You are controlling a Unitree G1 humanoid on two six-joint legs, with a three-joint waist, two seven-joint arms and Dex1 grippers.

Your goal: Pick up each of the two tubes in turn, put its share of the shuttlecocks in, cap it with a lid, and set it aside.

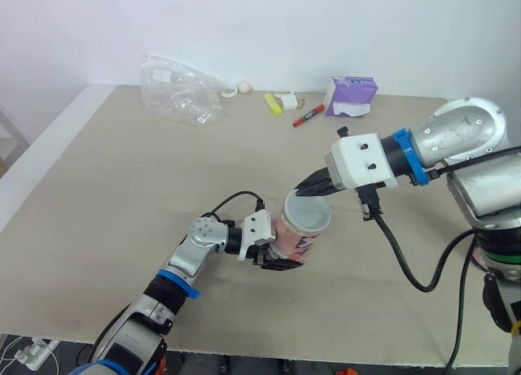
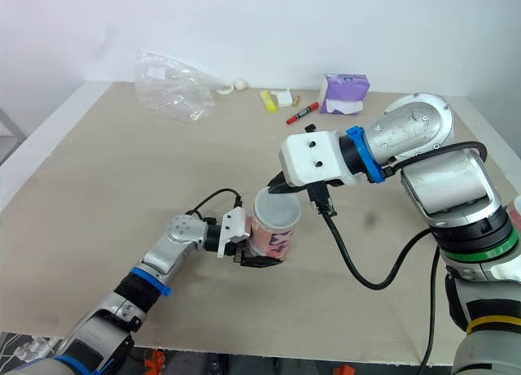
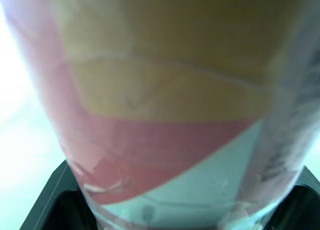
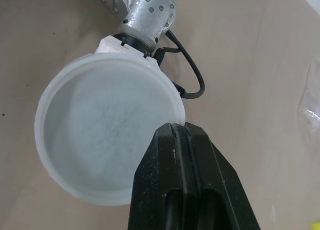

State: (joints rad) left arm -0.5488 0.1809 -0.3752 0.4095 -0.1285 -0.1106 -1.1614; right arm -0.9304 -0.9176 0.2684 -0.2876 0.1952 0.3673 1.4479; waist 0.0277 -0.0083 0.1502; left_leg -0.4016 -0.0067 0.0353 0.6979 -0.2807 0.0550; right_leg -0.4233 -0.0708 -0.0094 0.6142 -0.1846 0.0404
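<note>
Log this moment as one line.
phase: capping | left tool: shut on cup | right tool: shut, tips at lid rim | lid: on cup mouth

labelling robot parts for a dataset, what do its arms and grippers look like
The left arm and right arm are silver-grey metal, each with a blue ring and a white wrist block. The left gripper and right gripper have two black fingers each. A black cable loops from each wrist.
</note>
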